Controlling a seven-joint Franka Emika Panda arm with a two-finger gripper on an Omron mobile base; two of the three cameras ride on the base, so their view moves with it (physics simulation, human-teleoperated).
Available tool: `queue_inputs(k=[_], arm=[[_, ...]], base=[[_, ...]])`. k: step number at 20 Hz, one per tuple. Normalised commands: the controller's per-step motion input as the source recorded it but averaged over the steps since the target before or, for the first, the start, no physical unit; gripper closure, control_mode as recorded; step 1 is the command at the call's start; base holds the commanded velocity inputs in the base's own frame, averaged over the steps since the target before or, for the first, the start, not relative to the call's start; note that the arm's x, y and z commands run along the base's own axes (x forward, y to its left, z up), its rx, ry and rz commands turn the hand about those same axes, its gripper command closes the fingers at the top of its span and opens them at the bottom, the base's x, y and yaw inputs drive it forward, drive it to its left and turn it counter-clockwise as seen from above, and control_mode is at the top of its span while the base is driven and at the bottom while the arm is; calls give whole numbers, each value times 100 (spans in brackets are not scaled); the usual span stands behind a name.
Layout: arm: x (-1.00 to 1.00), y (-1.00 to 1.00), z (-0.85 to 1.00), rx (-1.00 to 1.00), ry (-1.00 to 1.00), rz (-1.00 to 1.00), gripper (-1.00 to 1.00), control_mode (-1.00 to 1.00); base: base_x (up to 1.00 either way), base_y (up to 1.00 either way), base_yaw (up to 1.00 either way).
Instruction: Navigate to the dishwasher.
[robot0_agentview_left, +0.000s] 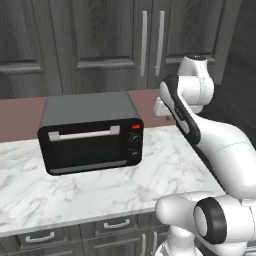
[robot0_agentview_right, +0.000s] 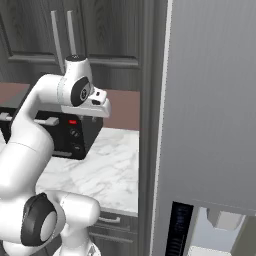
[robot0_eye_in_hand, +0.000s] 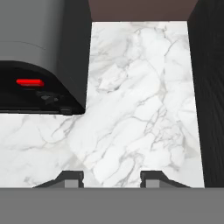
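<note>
1. We see a marble counter (robot0_agentview_left: 125, 185) under dark wood-grain cabinets (robot0_agentview_left: 100, 40), bearing a black toaster oven (robot0_agentview_left: 90, 132).
2. The arm folds upward; its gripper (robot0_eye_in_hand: 111, 177) points down over bare marble.
3. The fingers stand wide apart, holding nothing.
4. We cannot identify the dishwasher here.

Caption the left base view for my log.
Franka arm raised over a marble counter beside a black toaster oven.

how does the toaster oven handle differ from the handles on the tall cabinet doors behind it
The toaster oven handle lies horizontal; the cabinet door handles stand vertical. The oven has one, set on a black glass front; the doors carry a pair, side by side on dark grey wood grain. All are pale grey bars.
</note>
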Motion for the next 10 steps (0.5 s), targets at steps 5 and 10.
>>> queue_inputs(k=[5, 10], arm=[[0, 0, 0, 0, 0, 0, -100, 100], [0, 0, 0, 0, 0, 0, -100, 100]], base=[[0, 0, 0], [0, 0, 0]])
